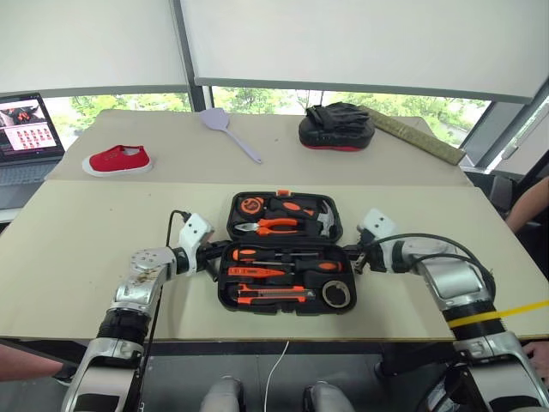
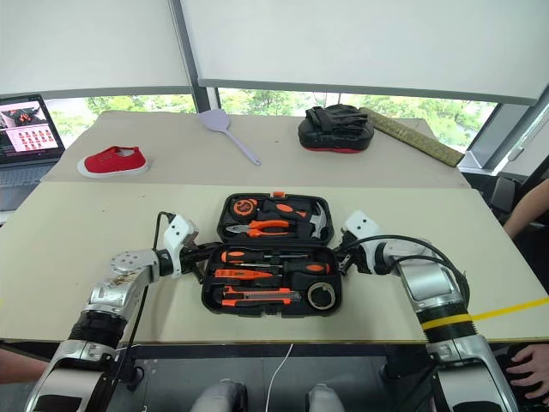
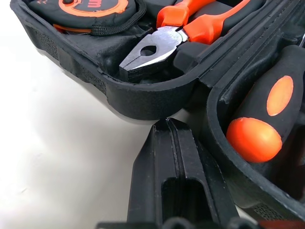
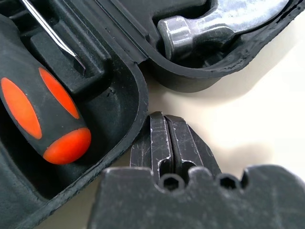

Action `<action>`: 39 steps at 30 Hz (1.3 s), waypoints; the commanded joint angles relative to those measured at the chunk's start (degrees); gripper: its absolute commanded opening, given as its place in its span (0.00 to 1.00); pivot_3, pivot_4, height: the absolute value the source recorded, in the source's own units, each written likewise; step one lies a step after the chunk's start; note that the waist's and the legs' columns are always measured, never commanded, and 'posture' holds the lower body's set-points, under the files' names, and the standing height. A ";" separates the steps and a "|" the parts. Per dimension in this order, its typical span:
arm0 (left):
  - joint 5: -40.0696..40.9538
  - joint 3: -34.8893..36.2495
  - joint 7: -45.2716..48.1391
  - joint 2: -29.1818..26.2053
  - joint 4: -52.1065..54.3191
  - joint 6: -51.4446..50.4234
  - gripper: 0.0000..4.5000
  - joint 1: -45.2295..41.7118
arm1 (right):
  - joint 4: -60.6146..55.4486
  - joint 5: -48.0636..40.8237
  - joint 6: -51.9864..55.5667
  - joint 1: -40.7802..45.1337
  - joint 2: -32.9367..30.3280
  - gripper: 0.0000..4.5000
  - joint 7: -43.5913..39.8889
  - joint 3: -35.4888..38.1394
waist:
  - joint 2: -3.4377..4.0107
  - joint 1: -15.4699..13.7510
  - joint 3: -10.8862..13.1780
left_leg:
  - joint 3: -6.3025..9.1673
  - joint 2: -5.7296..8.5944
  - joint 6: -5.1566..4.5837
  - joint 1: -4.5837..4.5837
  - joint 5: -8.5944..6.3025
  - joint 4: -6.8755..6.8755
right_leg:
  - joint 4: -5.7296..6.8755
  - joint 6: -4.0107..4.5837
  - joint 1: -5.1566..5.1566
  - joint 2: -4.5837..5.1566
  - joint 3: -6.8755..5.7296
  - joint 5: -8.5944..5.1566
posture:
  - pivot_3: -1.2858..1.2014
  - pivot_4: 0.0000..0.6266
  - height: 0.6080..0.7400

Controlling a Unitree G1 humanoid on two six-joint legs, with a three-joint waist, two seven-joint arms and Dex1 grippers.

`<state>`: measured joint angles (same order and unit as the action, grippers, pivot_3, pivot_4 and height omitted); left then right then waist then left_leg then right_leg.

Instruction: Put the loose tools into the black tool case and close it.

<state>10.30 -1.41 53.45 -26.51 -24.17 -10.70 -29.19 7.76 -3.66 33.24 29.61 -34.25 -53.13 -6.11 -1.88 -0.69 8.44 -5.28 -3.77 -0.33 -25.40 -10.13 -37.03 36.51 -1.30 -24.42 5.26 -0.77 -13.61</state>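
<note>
Black tool case (image 1: 287, 302): moulded plastic shell, matt, with a fine pebbled texture along the rims. Pliers (image 3: 152, 50): bare steel jaws, brushed, lightly glossy; grips smooth orange and black plastic. Hammer (image 4: 219, 24): polished steel head, mottled sheen. Screwdrivers (image 1: 283, 255): matt black rubbery handles with smooth orange inserts; thin bright metal shaft. Left gripper (image 3: 172, 157) and right gripper (image 4: 167, 143): hard black plastic, the right one scuffed. Table (image 1: 86, 257): smooth, matt, beige. Shoe (image 1: 117, 160): red cloth.

The left gripper (image 3: 172, 125), fingers pressed together, points at the open black tool case (image 3: 143, 102), just beside its hinge; pliers (image 3: 157, 47) and a screwdriver handle (image 3: 267, 119) lie inside the case.
</note>
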 commanded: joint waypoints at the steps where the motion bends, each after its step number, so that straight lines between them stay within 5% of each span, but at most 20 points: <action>1: 3.07 1.73 -0.28 -0.68 4.05 -6.86 0.06 -0.90 | -4.62 -3.29 1.68 -0.44 0.05 0.00 1.81 3.85 | 0.00 0.00 0.00 | 0.00 0.00 0.00 0.00 0.00 -0.01 | 0.00 0.00 0.01 0.00 0.00 0.00 | 0.52 0.24 1.00; 3: 3.87 2.18 1.14 -3.63 7.52 -11.35 0.16 0.40 | -7.02 -5.88 7.91 -0.91 -1.19 0.00 1.33 5.96 | -0.02 0.10 0.01 | 0.01 0.00 0.00 0.00 0.00 -0.02 | 0.02 -0.01 0.01 0.00 0.00 0.00 | 0.52 0.24 1.00; 8: 6.69 8.23 -1.44 -10.16 13.26 -19.52 0.59 1.30 | -13.90 -10.58 15.81 -2.57 -6.01 0.42 -0.10 8.91 | -0.02 0.39 0.02 | 0.04 -0.04 0.00 0.10 0.00 0.02 | 0.08 0.01 0.02 -0.04 0.03 -0.01 | 0.52 0.24 1.00; 14: 12.71 10.61 -1.64 -15.42 17.54 -37.52 1.00 -3.50 | -18.53 -16.16 41.50 3.76 -9.81 0.86 3.66 8.43 | -0.07 0.62 0.10 | 0.08 -0.04 0.02 0.19 0.01 -0.01 | 0.18 0.04 0.05 -0.01 0.04 -0.03 | 0.52 0.24 1.00; 16: 15.61 9.79 -0.76 -15.60 18.80 -44.44 1.00 -6.43 | -17.39 -17.71 47.33 7.95 -9.33 1.00 4.37 7.75 | -0.15 0.50 0.24 | 0.08 -0.04 -0.02 0.10 0.12 -0.04 | 0.19 0.04 -0.03 -0.01 0.05 -0.03 | 0.52 0.24 1.00; 25: 9.26 2.96 -11.45 -5.60 3.05 -46.65 1.00 -19.78 | 5.52 -14.25 43.18 23.20 2.17 1.00 15.86 8.73 | -0.20 0.49 0.27 | 0.08 0.03 -0.07 0.11 0.16 -0.05 | 0.19 0.02 0.03 -0.03 0.06 -0.01 | 0.52 0.24 1.00; 37: 6.50 0.40 -11.10 -1.73 -7.03 -43.72 1.00 -24.34 | 18.01 -11.81 36.67 26.98 5.74 1.00 20.09 7.23 | -0.23 1.41 0.29 | 0.07 0.05 -0.06 -0.50 0.18 -0.02 | 0.36 0.01 -0.60 -0.03 0.07 0.02 | 0.52 0.24 1.00; 39: 6.11 0.46 -11.29 -1.22 -8.43 -42.84 0.88 -24.59 | 18.75 -11.69 36.20 26.83 5.88 0.89 20.09 6.79 | -0.23 1.41 0.29 | 0.07 0.05 -0.04 -0.49 0.19 -0.03 | 0.42 0.01 -0.60 -0.03 0.08 0.02 | 0.52 0.24 1.00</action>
<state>16.95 -0.82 41.81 -28.04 -32.08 -54.94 -52.07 26.61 -15.62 70.94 55.25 -28.18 -33.37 0.47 -2.12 0.71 8.73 -5.21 -3.72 -0.37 -25.88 -9.94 -37.07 36.95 -1.30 -25.02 5.23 -0.69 -13.59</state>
